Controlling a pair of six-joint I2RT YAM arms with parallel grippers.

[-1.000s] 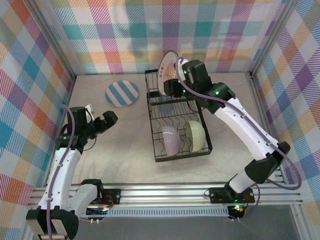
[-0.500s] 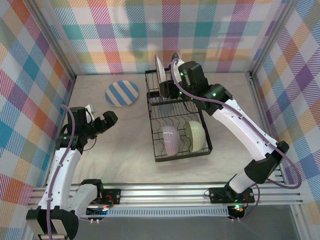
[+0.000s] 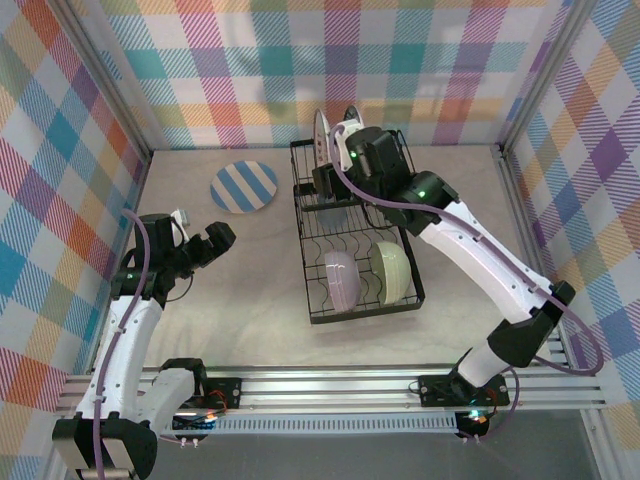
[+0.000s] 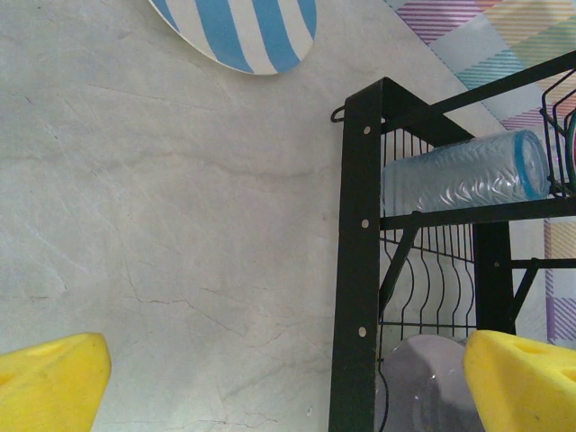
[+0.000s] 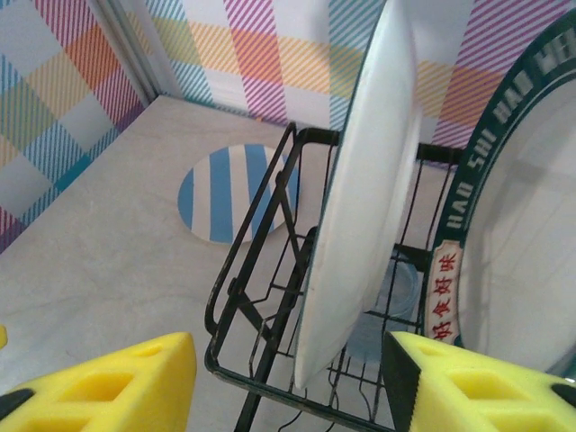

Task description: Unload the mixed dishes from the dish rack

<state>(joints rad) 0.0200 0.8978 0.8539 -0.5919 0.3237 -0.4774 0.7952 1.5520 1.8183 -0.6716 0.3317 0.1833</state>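
The white plate [image 5: 360, 198] stood on edge at the dish rack's [image 4: 353, 270] twelve o'clock end, rim running twelve to six, between the right end effector's [image 5: 288, 351] parted fingers, touching neither; the left end effector [image 4: 288, 369] hung spread wide at eight o'clock.

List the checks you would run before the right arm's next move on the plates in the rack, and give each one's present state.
1. Right gripper straddles the upright white plate: ok.
2. Fingers closed on that plate: not ok; the jaws stand apart from it.
3. Neighbouring dark-rimmed plate clear of the right finger: cannot tell.
4. Left gripper open and off the dish rack: ok.
5. Bare table free near the striped plate for setting down: ok.
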